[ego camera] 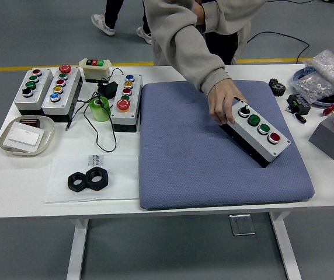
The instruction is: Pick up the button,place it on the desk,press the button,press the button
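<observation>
Right of centre on the blue mat [184, 169]: the button box [257, 133], angled, gripped at its upper-left end by a person's hand [224, 104]. No robot hand anywhere in frame, so nothing to tell of its fingers. Likely trouble: box left skewed near the mat's right edge, awkward to grasp, or reached for with the hand in the way.

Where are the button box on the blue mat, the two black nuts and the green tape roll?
Button box [259, 129], head view, on its grey top face.
Black nuts [89, 180], head view, where the two nuts meet.
Green tape roll [100, 109], head view, on its side wall.
</observation>
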### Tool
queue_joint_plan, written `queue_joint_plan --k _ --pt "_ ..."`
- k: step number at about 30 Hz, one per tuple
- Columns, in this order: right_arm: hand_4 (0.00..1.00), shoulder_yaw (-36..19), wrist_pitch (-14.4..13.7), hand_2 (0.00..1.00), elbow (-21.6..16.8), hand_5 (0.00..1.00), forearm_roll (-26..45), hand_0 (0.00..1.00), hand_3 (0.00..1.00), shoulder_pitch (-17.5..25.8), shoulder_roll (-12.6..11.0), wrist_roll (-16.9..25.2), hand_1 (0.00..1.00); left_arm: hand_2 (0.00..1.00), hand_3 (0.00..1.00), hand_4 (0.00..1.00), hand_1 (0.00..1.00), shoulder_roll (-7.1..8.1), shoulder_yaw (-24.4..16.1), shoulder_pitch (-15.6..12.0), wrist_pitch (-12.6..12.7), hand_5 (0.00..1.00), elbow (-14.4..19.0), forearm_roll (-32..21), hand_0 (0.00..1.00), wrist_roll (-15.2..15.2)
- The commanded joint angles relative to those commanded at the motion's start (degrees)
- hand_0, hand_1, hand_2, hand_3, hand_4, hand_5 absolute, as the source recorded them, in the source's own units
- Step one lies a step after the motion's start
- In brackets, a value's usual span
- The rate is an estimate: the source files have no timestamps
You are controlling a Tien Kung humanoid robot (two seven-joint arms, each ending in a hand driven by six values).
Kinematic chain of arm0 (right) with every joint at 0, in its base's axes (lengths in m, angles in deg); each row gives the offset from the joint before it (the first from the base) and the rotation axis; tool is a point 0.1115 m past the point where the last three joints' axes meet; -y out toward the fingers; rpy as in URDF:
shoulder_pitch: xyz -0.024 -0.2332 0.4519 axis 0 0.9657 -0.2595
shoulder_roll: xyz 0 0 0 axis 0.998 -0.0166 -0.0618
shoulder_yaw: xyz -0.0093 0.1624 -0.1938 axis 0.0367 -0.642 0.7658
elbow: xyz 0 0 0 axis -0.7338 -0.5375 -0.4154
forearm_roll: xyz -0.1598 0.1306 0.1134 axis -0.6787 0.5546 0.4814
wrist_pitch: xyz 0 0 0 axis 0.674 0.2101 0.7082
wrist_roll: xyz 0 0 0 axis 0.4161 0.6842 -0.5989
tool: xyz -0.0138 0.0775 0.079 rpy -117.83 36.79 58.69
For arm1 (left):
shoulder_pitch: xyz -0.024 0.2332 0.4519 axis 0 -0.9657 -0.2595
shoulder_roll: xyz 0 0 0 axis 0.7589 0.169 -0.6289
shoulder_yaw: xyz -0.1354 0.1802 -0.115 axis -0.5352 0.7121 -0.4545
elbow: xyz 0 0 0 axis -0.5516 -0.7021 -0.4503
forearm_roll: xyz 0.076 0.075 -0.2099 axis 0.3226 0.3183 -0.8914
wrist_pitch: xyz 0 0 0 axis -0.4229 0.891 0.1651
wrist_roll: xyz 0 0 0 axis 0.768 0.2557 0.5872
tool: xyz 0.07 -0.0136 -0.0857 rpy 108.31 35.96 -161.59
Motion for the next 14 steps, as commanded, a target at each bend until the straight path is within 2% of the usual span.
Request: queue_joint_plan --k 14 --pt "0.615 1.02 -0.29 0.885 0.18 0.728 -0.34 0.952 0.852 -0.56 0.20 -0.03 0.852 0.888 0.832 0.643 0.830 -0.15 -0.27 -0.37 0.08 0.998 0.04 0.00 0.702 -0.10"
